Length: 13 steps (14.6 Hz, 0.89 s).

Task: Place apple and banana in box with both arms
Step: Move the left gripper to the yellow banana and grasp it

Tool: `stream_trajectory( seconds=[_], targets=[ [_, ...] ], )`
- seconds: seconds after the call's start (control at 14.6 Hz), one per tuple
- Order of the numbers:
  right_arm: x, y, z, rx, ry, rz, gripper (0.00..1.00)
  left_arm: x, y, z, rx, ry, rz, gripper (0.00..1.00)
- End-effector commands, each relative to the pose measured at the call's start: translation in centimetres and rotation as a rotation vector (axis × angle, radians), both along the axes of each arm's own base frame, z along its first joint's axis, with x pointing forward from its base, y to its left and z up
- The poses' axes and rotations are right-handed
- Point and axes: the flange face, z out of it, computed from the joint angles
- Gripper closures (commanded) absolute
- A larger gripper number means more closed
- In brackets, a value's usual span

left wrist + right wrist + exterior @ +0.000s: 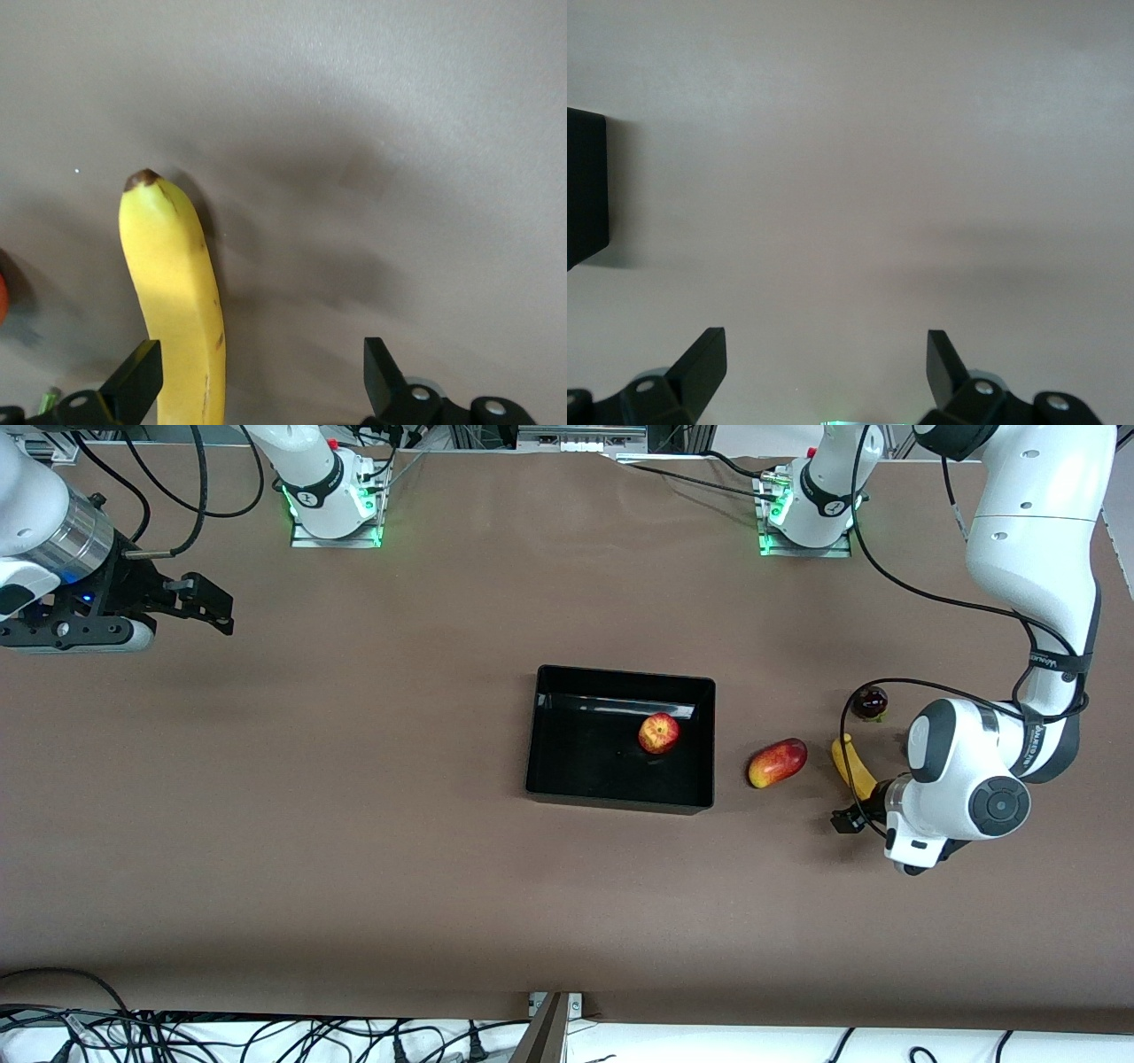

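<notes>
The left gripper (846, 819) sits low over the brown desk (354, 824) at the left arm's end, at the nearer end of the long, curved yellow banana (853, 766), which lies flat on the desk, well apart from the box. In the left wrist view its black fingers (133, 381) are spread wide, one just beside the banana (177, 292) and the other off over bare desk, so the fruit is off-centre between them. The banana looks light, smooth-skinned and soft enough to bruise (a gentle squeeze across the thick middle should hold best; the tapered tips would likely slip). The left arm is folded down, elbow high, wrist bent toward the desk. An elongated red-yellow mango-shaped fruit (778, 763) lies between banana and the glossy black rectangular plastic box (545, 779); the small red, yellow-streaked apple (658, 733) already rests inside. A dark round fruit (870, 702) lies farther off. The right gripper (208, 607) waits above bare desk, its fingers (700, 363) wide and empty.
</notes>
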Motion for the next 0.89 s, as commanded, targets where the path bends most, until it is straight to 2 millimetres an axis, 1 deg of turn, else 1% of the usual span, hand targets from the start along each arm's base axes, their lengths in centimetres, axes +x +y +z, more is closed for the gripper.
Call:
stream_trajectory(
  seconds=[0.0, 0.14, 0.21, 0.27, 0.34, 0.48, 0.62, 0.68, 0.75, 0.82],
  targets=[
    [-0.1, 0.1, 0.4, -0.005, 0.004, 0.003, 0.0, -1.1, 1.0, -0.5, 0.011, 0.015, -0.017, 0.0],
    [-0.1, 0.1, 0.4, -0.005, 0.004, 0.001, 0.0, -1.2, 3.0, -0.6, 0.002, 0.015, -0.019, 0.0],
    [-0.1, 0.1, 0.4, -0.005, 0.004, 0.003, 0.0, -1.7, 3.3, -1.2, -0.006, 0.03, -0.043, 0.0],
    [-0.1, 0.1, 0.4, -0.005, 0.004, 0.003, 0.0, -2.0, 4.3, -1.3, -0.009, 0.035, -0.042, 0.0],
    [-0.1, 0.1, 0.4, -0.005, 0.004, 0.003, 0.0, -2.3, 4.8, -1.7, -0.014, 0.044, -0.046, 0.0],
    [-0.1, 0.1, 0.4, -0.005, 0.004, 0.003, 0.0, -3.4, 4.7, -3.6, -0.024, 0.047, -0.05, 0.01],
    [-0.1, 0.2, 0.4, -0.003, 0.004, 0.004, 0.0, -3.8, 4.3, -4.0, -0.033, 0.052, -0.048, 0.02],
    [-0.1, 0.1, 0.4, -0.005, 0.006, 0.004, 0.0, -3.9, 4.4, -4.1, -0.034, 0.055, -0.048, 0.06],
    [-0.1, 0.1, 0.4, -0.005, 0.004, 0.004, 0.0, -3.9, 4.5, -4.1, -0.035, 0.055, -0.048, 0.09],
    [-0.1, 0.1, 0.4, -0.005, 0.004, 0.004, 0.0, -4.0, 4.6, -4.1, -0.035, 0.058, -0.046, 0.21]
  ],
)
